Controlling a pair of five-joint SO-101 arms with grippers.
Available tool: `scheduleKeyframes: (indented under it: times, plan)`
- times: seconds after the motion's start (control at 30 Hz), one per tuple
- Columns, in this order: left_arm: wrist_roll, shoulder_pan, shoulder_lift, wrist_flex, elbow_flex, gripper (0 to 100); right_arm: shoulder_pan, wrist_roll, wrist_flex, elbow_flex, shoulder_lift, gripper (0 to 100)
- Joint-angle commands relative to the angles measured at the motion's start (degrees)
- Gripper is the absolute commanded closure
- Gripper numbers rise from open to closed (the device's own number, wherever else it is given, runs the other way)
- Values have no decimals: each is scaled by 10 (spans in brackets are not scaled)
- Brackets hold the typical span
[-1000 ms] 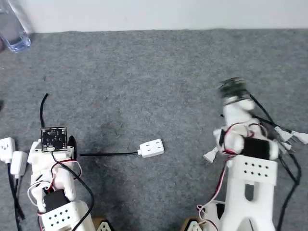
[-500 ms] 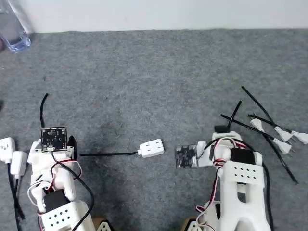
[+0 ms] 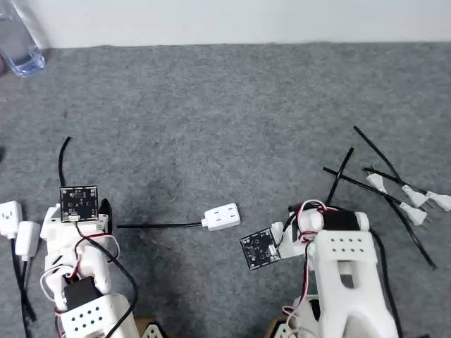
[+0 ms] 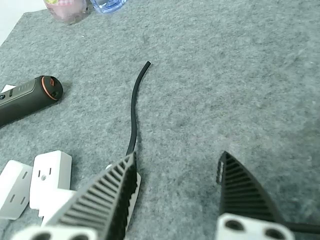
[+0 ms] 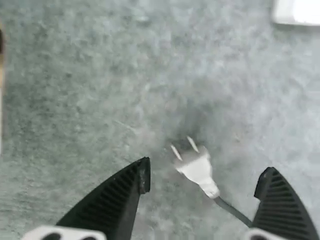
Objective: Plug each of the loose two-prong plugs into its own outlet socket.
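Plug dead centre under the right gripper: a white two-prong plug, small and wedge-shaped, flat on the grey mat. Its two bright metal prongs point away from the claw, and a dark cord trails back from its tail. The claw's black ribbed jaws are spread wide either side of it, touching nothing. A white corner of the outlet socket shows beyond the plug. From the high view, that outlet socket is a white block with its face up and a black lead running off towards the left arm. Well off on the socket's far side from that lead, more loose plugs lie in a scatter of crossed black cords. Left gripper hovers over bare mat, jaws apart and empty, with white outlet blocks just beside it.
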Motion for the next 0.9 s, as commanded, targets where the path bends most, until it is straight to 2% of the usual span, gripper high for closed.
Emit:
scheduleKeyframes:
  times: [0.0, 0.23, 0.43, 0.57, 0.87]
  plan:
    - [4, 4, -7, -15, -3, 753, 0, 7, 7, -57, 70, 670]
    - [4, 4, -7, -15, -3, 753, 34, 18, 89, -212, 225, 670]
    - [4, 4, -7, -15, -3, 753, 100, 150, 233, -343, 318, 670]
    - [4, 4, -7, -15, -3, 753, 126, 212, 287, -391, 378, 670]
    - [4, 4, -7, -15, -3, 753, 114, 219, 269, -404, 424, 670]
